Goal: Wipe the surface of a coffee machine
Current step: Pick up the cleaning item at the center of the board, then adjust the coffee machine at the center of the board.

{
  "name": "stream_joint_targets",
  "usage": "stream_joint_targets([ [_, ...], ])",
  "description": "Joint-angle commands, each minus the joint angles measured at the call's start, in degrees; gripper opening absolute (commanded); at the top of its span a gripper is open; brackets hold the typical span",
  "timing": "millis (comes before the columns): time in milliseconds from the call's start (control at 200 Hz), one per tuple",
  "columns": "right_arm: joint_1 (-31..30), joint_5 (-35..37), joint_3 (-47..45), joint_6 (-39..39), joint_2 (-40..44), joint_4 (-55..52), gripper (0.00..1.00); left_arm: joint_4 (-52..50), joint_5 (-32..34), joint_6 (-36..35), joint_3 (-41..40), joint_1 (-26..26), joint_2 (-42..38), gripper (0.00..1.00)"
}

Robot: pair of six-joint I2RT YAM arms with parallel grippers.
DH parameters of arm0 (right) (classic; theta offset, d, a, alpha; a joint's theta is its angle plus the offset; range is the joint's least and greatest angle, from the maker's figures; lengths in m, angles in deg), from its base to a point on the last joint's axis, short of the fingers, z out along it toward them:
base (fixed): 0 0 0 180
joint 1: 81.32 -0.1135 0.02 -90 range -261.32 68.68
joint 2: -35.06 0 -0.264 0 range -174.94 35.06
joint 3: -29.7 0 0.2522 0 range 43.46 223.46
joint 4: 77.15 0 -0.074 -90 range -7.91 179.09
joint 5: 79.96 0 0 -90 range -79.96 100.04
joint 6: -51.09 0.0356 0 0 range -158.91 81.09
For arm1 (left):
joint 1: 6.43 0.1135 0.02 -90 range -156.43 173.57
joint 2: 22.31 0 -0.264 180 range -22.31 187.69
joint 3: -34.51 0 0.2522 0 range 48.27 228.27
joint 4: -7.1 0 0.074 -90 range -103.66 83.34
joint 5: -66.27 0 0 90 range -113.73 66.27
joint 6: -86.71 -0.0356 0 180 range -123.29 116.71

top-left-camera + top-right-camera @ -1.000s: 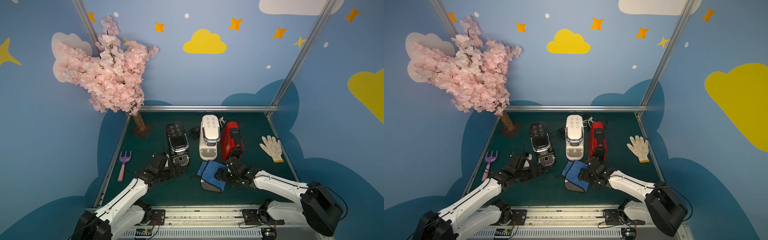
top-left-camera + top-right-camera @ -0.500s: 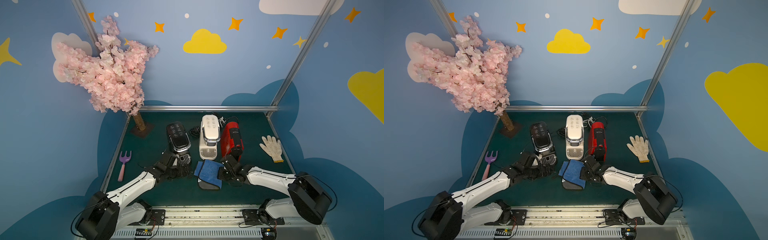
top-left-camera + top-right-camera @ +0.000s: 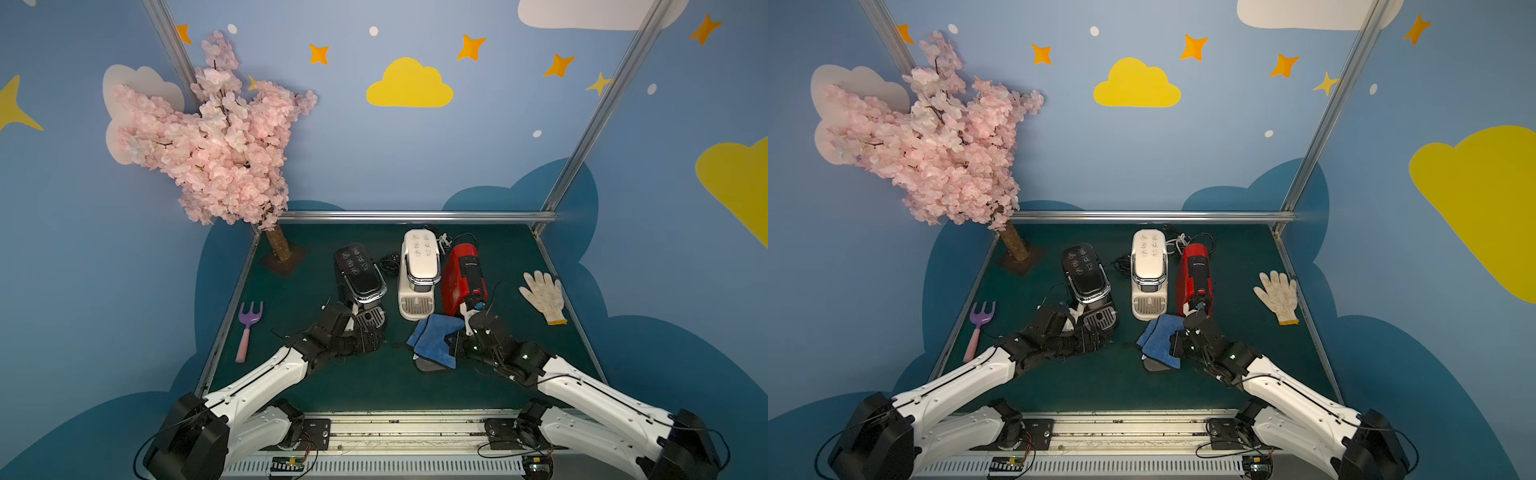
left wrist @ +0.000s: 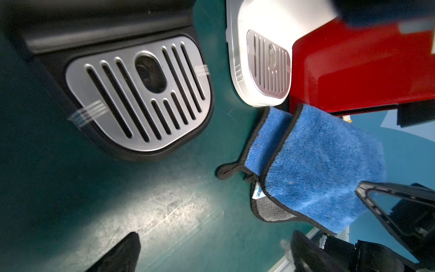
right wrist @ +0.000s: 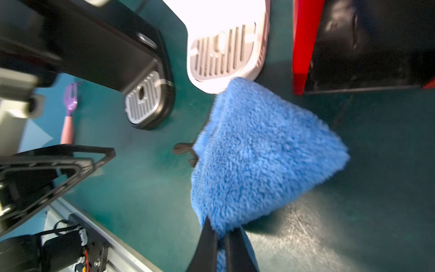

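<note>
- Top views: the cream coffee machine (image 3: 419,274) is stood at the back of the worktop (image 3: 374,386), between a black machine (image 3: 360,278) and a red machine (image 3: 463,278). The blue cloth (image 3: 434,340) just in front of it has been clamped by the right jaws, which were open a second ago. The cloth is judged secured; wiping is not started.
- Left wrist: the left jaws are spread, nothing held. The cloth is seen as plush microfibre, black-hemmed, grey-backed.
- Right wrist: the jaws are clenched on a cloth corner. The machine's slotted metal drip grille (image 5: 223,56) is seen beyond.

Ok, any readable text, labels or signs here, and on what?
No legible words.
Red-and-black coffee machine: white lettering on black strip, too small.
Cream-white coffee machine: six dark icons, unreadable.
Glossy black coffee machine: six pale icons, unreadable.
Blue microfibre cloth: tag print blurred.
</note>
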Motion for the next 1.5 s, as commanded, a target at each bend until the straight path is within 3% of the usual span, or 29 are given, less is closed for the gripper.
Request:
stream_joint_targets([
  [0, 0.2, 2.1, -1.1, -4.7, 5.9, 0.8, 0.00, -2.0, 3.2, -0.1, -0.4, -0.2, -1.4, 1.00],
  [250, 2.0, -2.3, 1.1, -9.0, 12.6, 1.9, 0.00, -8.9, 3.7, -1.0, -0.7, -0.2, -11.7, 1.00],
  [476, 10.1, -11.2, 8.9, -12.8, 14.3, 0.2, 0.00, -10.8, 2.5, -1.4, 0.7, -0.1, -19.3, 0.98],
  [661, 17.4, -12.2, 19.8, -18.9, 12.6, -5.4, 0.00, -9.7, 4.0, -4.5, 2.7, -0.1, -15.7, 0.98],
  [886, 22.2, 1.8, 35.7, -25.1, 4.3, -18.3, 0.00, -11.0, 8.0, -3.7, 4.1, 1.1, -10.0, 0.99],
  [1126, 25.3, 8.5, 39.0, -27.0, 0.3, -26.9, 0.00, -10.1, 8.7, -3.6, 2.4, 3.8, -9.2, 1.00],
  [1251, 27.0, 6.7, 40.2, -27.3, -1.4, -28.2, 0.00, -9.3, 8.3, -4.6, 1.2, 6.2, -8.6, 1.00],
  [1497, 30.8, -9.1, 38.8, -25.4, -11.4, -19.1, 0.00, -2.7, 5.3, -6.4, -1.1, 12.1, -4.3, 1.00],
])
